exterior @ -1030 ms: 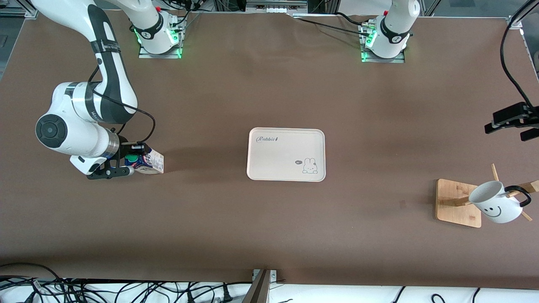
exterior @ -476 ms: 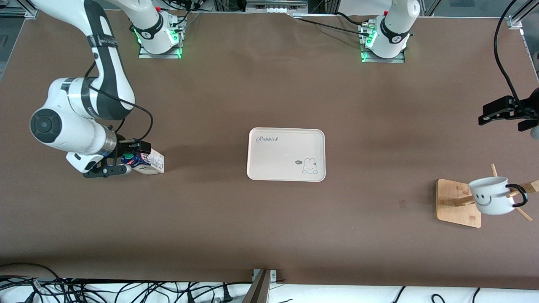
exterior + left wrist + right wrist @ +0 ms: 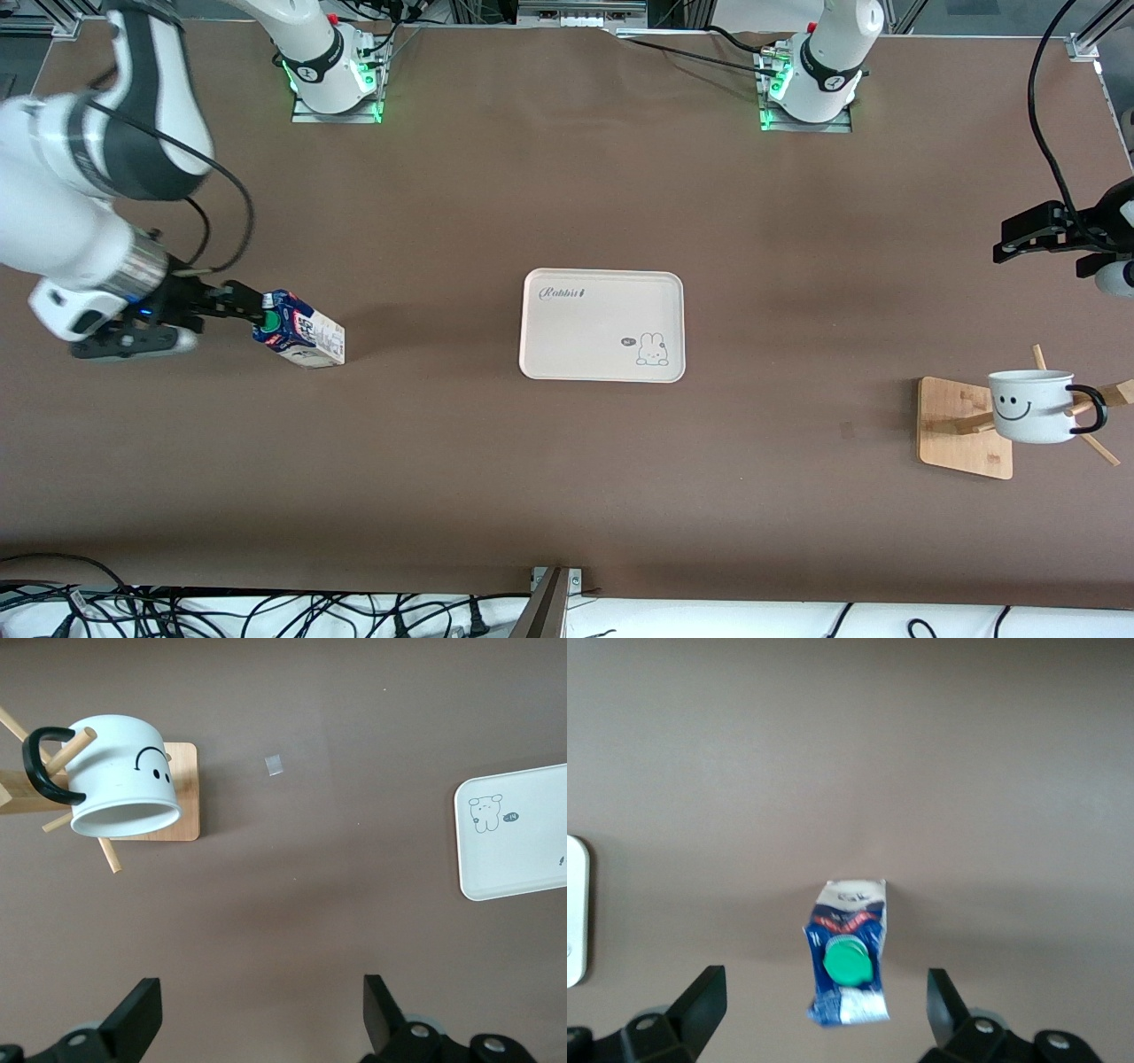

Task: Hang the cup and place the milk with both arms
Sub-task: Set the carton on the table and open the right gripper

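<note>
the tray point(image 3: 602, 354) bears "rabbit" in script near one corner and a rabbit drawing

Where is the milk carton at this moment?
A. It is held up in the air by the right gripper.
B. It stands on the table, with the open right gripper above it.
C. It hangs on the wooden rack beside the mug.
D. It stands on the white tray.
B. The milk carton stands on the brown table, apart from the tray, and the right gripper has its fingers spread wide over the carton without touching it.
</note>
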`<state>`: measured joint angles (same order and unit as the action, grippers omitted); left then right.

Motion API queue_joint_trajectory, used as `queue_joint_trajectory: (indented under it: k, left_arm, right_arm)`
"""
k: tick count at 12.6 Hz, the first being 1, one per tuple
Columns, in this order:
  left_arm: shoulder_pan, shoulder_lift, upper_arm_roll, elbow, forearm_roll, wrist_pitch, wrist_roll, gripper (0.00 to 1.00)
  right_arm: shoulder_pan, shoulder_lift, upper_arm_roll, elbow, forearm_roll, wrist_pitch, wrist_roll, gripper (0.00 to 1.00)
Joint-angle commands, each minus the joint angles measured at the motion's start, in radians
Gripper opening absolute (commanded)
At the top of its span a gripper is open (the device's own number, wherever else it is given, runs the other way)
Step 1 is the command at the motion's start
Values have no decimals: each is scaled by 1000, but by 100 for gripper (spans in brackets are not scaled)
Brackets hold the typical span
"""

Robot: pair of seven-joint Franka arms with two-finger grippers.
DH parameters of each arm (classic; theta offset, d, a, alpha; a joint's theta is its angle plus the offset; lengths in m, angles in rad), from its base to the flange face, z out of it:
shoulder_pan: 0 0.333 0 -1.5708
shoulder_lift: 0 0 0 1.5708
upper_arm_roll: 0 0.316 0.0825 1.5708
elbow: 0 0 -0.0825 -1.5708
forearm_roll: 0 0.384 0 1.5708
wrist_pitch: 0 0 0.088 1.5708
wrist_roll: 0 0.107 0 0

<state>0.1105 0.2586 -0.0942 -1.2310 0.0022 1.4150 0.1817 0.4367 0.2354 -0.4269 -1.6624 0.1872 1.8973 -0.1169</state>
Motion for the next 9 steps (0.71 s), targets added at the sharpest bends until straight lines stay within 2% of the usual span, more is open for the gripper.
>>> queue_joint_trajectory:
  k: [1,2,3,4,7,9]
  left_arm:
    - [-5,-33,8,-66,-1,62,-5,100]
    - [-38,-59,51,-117,-1,90,-14,100]
    - [-98,-64,161,-133,-17,119,-30,100]
    - [-170,-65,241,-134,-62,124,-33,100]
    - [-239,-90,252,-134,-44,125,-44,100]
    - [-267,-105,248,-137,34,124,-44,100]
  right_arm:
    - [8,-19,-13,101,0,-173,10,100]
    - [8,-66,-9,99,-6,-213,11,100]
    - [8,-108,-9,90,-29,-236,13,100]
    - [8,-138,-9,83,-55,-256,11,100]
    - [8,-195,-7,60,-101,-282,11,100]
    - [10,-220,-4,32,-115,-277,13,100]
